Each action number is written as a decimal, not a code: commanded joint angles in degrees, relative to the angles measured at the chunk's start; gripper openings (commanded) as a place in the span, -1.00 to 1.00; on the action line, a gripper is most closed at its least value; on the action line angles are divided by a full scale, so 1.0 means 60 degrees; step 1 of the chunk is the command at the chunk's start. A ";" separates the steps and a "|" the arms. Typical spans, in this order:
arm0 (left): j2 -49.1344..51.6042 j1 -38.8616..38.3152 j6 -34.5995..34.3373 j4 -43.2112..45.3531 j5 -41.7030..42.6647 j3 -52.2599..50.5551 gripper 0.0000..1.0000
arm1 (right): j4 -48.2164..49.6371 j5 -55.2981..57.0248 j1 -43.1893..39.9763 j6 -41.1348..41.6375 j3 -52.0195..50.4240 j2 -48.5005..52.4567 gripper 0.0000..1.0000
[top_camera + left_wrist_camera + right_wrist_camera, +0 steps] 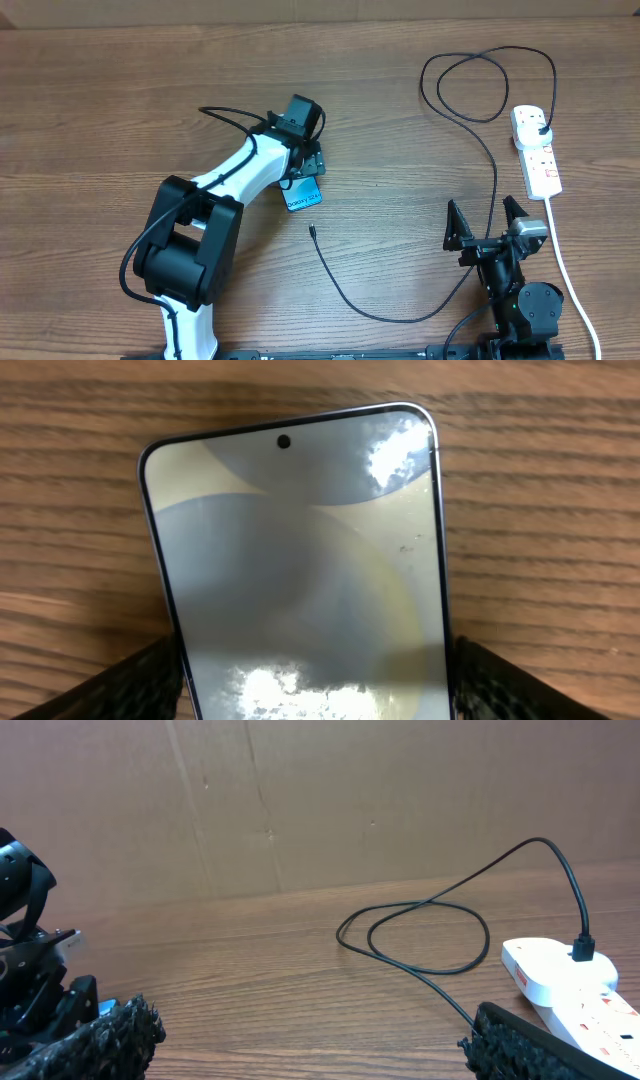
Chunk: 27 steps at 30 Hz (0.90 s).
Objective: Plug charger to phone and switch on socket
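The phone [305, 195] lies flat on the wooden table with its screen up; it fills the left wrist view [300, 550]. My left gripper [303, 178] is down over its middle, open, with a finger close beside each long edge [315, 685]. The charger's connector tip [313, 232] lies loose just below the phone. Its black cable [372, 312] curves right, loops at the back and ends in the plug [541, 128], which sits in the white socket [535, 150]. My right gripper [487, 222] stands open and empty at the front right [310, 1040].
The socket's thick white cord [572, 280] runs down the right side to the table's front edge. The right wrist view shows the cable loop [430, 935], the socket [560, 970] beside the right finger [520, 1045], and a brown cardboard wall [320, 800] behind the table.
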 commanded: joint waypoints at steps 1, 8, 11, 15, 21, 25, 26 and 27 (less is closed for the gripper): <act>0.0179 0.0015 -0.0076 -0.0073 0.0561 -0.0251 0.63 | 0.0033 -0.0055 0.0044 -0.0033 -0.0095 -0.0080 1.00; 0.0179 -0.0098 -0.0076 -0.0688 0.1636 -0.0382 0.50 | 0.0033 -0.0055 0.0044 -0.0033 -0.0095 -0.0080 1.00; 0.0179 -0.0098 0.0029 -0.0933 0.2076 -0.0382 0.36 | 0.0033 -0.0055 0.0044 -0.0033 -0.0095 -0.0080 1.00; 0.0179 -0.0149 0.0029 -0.1300 0.2415 -0.0382 0.36 | 0.0033 -0.0055 0.0044 -0.0033 -0.0095 -0.0080 1.00; 0.0179 -0.0317 0.0135 -0.1446 0.2302 -0.0386 0.75 | 0.0033 -0.0055 0.0044 -0.0033 -0.0095 -0.0080 1.00; 0.0179 -0.0321 0.0135 -0.1089 0.2040 -0.0386 0.99 | 0.0033 -0.0055 0.0044 -0.0033 -0.0095 -0.0080 1.00; 0.0179 -0.0321 0.0138 -0.0973 0.2004 -0.0386 0.99 | 0.0033 -0.0055 0.0044 -0.0033 -0.0095 -0.0080 1.00; 0.0179 -0.0321 0.0135 -0.0907 0.1967 -0.0386 0.99 | 0.0033 -0.0055 0.0044 -0.0033 -0.0095 -0.0080 1.00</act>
